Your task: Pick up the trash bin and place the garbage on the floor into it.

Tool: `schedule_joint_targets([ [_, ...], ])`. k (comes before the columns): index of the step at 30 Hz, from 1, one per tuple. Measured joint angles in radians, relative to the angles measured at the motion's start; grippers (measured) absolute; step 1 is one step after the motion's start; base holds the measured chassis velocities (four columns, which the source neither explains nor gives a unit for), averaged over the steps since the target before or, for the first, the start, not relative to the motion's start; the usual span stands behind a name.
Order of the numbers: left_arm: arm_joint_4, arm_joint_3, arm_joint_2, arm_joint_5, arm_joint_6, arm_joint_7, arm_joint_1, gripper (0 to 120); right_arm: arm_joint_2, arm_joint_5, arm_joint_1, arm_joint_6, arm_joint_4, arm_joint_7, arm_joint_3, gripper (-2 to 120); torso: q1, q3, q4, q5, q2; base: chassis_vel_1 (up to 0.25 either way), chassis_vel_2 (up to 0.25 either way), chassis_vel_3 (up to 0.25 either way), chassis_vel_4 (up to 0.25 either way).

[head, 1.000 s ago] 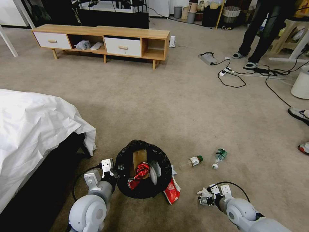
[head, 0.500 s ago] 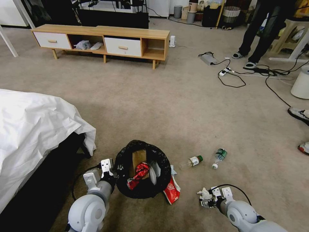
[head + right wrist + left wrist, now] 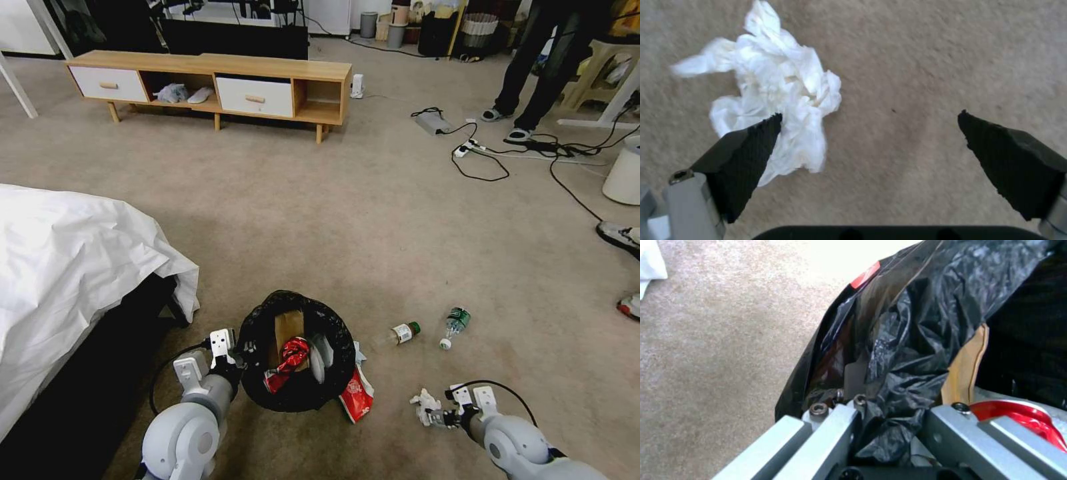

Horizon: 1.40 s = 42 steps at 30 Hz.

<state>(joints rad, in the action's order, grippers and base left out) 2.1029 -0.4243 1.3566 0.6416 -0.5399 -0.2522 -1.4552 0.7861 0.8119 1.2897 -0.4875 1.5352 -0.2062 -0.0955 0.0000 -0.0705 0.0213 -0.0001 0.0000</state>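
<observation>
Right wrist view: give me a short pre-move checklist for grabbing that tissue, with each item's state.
1. Right gripper jaws open: ok.
2. Tissue centred between the jaws: not ok; it lies beside one finger, with bare floor in the gap.
3. Tissue free of other litter: ok.
4. Left gripper shut on the trash bin liner: ok.
5. Bin mouth open with room: ok; the brown paper bag and red can leave space.
6. Red wrapper inside the bin: not ok.
</observation>
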Motion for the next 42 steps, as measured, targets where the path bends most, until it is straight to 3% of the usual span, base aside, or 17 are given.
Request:
schedule_joint_targets([
  [32, 0.020, 0.001, -0.001, -0.013, 0.000, 0.004, -0.017, 0, 0.007, 0.001, -0.006, 0.010, 0.036, -0.010, 0.007, 100, 0.000, 0.000, -0.0002, 0.0000, 0.000, 0.000, 0.000, 0.000, 0.000],
  [42, 0.017, 0.001, 0.001, -0.018, 0.000, 0.004, -0.019, 0, 0.047, -0.005, -0.023, 0.014, -0.010, -0.002, 0.018, 100, 0.000, 0.000, -0.0001, 0.0001, 0.000, 0.000, 0.000, 0.000, 0.000],
])
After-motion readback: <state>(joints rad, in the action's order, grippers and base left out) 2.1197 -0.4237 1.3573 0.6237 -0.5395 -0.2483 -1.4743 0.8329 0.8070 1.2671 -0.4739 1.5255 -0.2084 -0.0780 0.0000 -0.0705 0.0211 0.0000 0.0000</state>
